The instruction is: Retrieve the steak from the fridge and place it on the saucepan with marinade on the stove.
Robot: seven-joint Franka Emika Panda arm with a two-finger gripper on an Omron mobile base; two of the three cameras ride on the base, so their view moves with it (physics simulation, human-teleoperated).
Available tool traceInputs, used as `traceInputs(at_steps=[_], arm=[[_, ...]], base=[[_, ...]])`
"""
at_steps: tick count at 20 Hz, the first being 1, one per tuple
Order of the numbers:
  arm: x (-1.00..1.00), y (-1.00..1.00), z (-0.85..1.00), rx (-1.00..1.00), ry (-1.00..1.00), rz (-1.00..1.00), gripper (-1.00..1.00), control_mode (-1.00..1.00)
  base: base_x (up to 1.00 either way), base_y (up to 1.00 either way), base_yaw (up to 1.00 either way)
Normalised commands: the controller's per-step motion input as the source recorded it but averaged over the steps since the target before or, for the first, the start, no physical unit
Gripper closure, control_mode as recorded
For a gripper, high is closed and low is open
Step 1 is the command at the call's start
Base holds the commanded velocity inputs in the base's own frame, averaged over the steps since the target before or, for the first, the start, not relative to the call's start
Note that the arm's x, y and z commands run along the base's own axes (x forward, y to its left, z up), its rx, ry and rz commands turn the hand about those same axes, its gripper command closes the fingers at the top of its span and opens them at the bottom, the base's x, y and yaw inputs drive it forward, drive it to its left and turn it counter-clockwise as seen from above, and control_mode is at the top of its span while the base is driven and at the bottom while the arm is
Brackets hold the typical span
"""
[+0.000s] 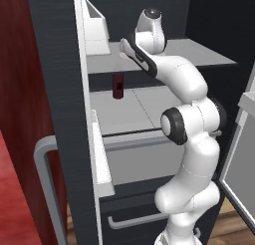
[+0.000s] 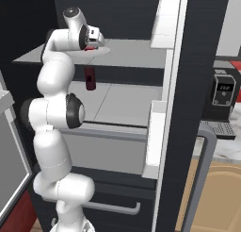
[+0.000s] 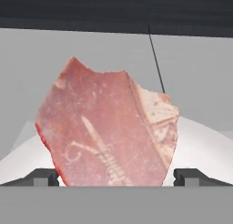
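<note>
Open fridge [image 1: 60,89] with the arm reaching onto its upper light grey shelf [image 2: 136,54]. In the hand view the steak [image 3: 109,127], a pale pink-red slab with cream marbling, sits at the centre of the frame on a white plate [image 3: 205,145], its lower edge hidden by a grey band along the bottom of the frame. The claw [image 3: 116,176] is spread wide, one dark fingertip at the lower left and one at the lower right of the frame, the steak lying between them; contact with the meat cannot be made out. In the right base view, upper left, only a sliver of red shows under the hand. In the left base view the forearm hides the steak. A small dark red can [image 1: 118,85] stands upright on the shelf below, left of centre. Lower drawers appear at the bottom of both base views, partly behind the arm
</note>
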Motion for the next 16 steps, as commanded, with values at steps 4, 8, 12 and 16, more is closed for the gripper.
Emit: traceInputs(at_steps=[4, 8, 12, 16], arm=[[0.0, 0.0, 0.0, 0.0, 0.0, 0.0, 1.0, -1.0], [0.0, 0.0, 0.0, 0.0, 0.0, 0.0, 1.0, -1.0], [0.0, 0.0, 0.0, 0.0, 0.0, 0.0, 1.0, -1.0], [-0.1, 0.0, 0.0, 0.0, 0.0, 0.0, 1.0, -1.0]], base=[[0.0, 0.0, 0.0], [0.0, 0.0, 0.0], [0.0, 0.0, 0.0], [0.0, 0.0, 0.0]])
